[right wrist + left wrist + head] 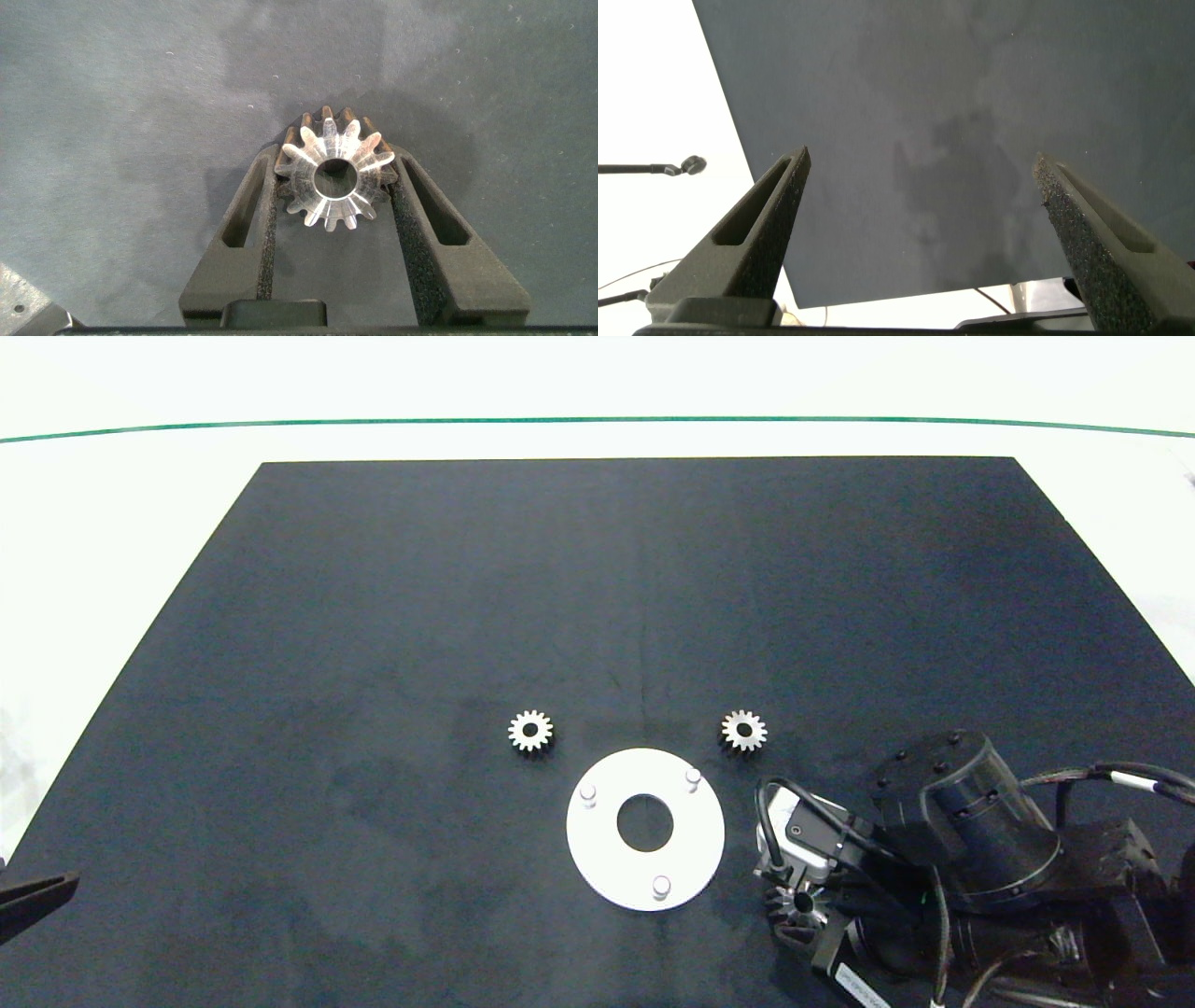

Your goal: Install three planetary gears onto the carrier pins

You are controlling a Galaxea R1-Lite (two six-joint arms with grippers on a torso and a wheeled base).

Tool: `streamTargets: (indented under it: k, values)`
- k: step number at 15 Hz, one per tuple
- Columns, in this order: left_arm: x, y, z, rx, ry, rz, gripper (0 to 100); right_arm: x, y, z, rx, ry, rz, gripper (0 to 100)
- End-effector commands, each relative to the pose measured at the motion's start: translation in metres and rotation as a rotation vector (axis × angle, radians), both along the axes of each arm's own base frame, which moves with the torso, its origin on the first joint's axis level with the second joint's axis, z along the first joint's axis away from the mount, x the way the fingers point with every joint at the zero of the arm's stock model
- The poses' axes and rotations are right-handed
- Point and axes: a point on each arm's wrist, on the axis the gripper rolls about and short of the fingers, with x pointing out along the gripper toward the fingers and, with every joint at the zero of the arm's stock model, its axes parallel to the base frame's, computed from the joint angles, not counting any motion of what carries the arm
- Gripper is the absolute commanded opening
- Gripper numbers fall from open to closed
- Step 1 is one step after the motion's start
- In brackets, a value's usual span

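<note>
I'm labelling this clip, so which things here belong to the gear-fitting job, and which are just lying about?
Part of the job:
- two loose planetary gears on the mat
- third gear, gripped between the right gripper's jaws
- white carrier disc with three bare pins

Just there:
- black mat
- left gripper, idle and open at the mat's edge

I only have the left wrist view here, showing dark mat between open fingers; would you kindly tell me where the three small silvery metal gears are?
Observer: One small silvery metal gear sits between the right end effector's fingers, pads at its teeth.
Operator: And the others?
Observer: Two gears lie flat on the black mat, beyond the flat white ring-shaped disc.
Operator: Any pegs filled?
Observer: No, all three whitish pegs are bare.
</note>
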Motion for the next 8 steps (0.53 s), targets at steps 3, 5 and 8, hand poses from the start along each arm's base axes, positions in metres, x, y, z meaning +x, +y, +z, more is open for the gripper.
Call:
streamTargets:
  k: [3, 5, 8]
  values:
    - [-0.002, 0.000, 0.000, 0.002, -0.003, -0.001, 100, -0.008, 0.008, 0.031, 0.069, -0.096, 0.028, 28]
    - [-0.003, 0.000, 0.000, 0.001, -0.007, -0.003, 100, -0.009, 0.017, 0.043, 0.086, -0.108, 0.053, 24]
    - [-0.003, 0.000, 0.000, 0.002, -0.007, -0.001, 100, -0.006, 0.043, 0.052, 0.117, -0.108, 0.088, 22]
